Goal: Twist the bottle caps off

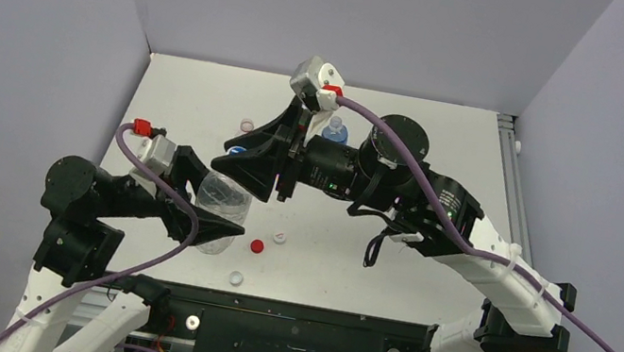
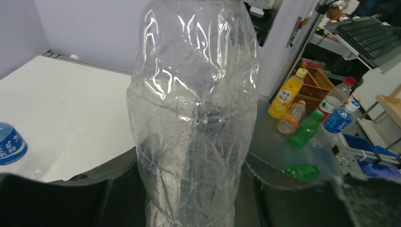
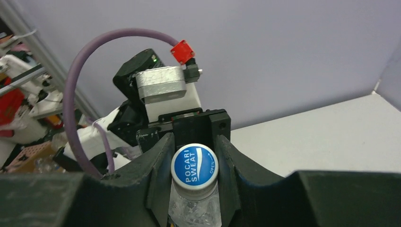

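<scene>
Overhead view only: four loose caps lie on the tabletop (image 1: 198, 90), off any bottle. The red cap (image 1: 256, 245) sits just right of the left pincer (image 1: 225, 203). The white cap (image 1: 280, 238) is just beside the red one, further right. The second white cap (image 1: 236, 277) is below that pincer, nearer the arm bases. Beyond the right pincer (image 1: 230, 154), a far bottle (image 1: 335, 129) with a blue top is partly hidden by the right arm.

Left wrist view only: the clear bottle (image 2: 194, 118) is crumpled and unlabelled, with droplets inside. It fills the gap between the pincer's fingers (image 2: 104, 189) and blocks most of the view ahead. A blue-labelled bottle (image 2: 10, 149) shows to the left of the pincer, cut by the frame edge; whether it is the far bottle, cannot tell.

Right wrist view only: the blue cap (image 3: 195, 164) reads POCARI SWEAT and sits on the clear bottle's neck.

Left pincer: clamped on the clear bottle's body, a finger on each side.

Right pincer: closed narrow on the blue cap, both fingers (image 3: 158, 175) against its rim. This pincer lies just above the left one in the overhead view.
</scene>
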Controlling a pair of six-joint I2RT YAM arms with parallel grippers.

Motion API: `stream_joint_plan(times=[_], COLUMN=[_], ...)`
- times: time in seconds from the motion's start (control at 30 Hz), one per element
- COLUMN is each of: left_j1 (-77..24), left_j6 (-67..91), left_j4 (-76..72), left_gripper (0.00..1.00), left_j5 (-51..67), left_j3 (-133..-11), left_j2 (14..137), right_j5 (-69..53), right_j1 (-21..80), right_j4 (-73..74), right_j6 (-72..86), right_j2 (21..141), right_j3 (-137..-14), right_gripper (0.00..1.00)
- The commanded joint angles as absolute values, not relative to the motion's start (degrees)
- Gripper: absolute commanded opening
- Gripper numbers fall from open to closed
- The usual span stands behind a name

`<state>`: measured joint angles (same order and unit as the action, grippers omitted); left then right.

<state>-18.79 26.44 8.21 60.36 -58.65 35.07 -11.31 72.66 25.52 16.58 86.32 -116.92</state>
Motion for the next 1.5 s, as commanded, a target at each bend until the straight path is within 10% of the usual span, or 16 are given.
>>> stream_joint_plan(times=[0.0,0.23,0.43,0.63,0.83,1.1,1.47], left_j1=[-18.54,-18.54,-18.57,-18.59,-18.56,-18.63,-18.63], left_j6=[34.37,18.23,3.46,-2.84,-3.48,-2.92,9.37], left_j4=[1.1,12.63,16.92,17.49,19.02,19.56,15.19], left_gripper=[0.05,0.07,0.12,0.12,0.12,0.12,0.16], left_j5=[64.96,57.28,39.22,31.25,30.59,31.76,48.77], left_j3=[-60.51,-61.21,-59.22,-58.2,-58.52,-58.7,-57.13], left_j2=[35.8,35.3,33.33,32.34,32.32,31.91,30.48], right_j5=[-28.95,0.14,29.47,31.28,29.32,29.56,6.22], right_j1=[71.49,72.35,79.5,81.07,80.7,79.92,75.98], right_j4=[23.67,27.57,32.04,39.27,35.89,30.09,23.5], right_j6=[15.16,15.46,15.52,17.18,19.15,20.79,16.12], right_j2=[84.09,82.35,87.37,97.57,99.42,96.82,88.71], right_j3=[-116.63,-117.19,-125.41,-136.7,-135.89,-129.72,-120.48], right_gripper=[0.0,0.75,0.8,0.82,0.67,0.22,0.0])
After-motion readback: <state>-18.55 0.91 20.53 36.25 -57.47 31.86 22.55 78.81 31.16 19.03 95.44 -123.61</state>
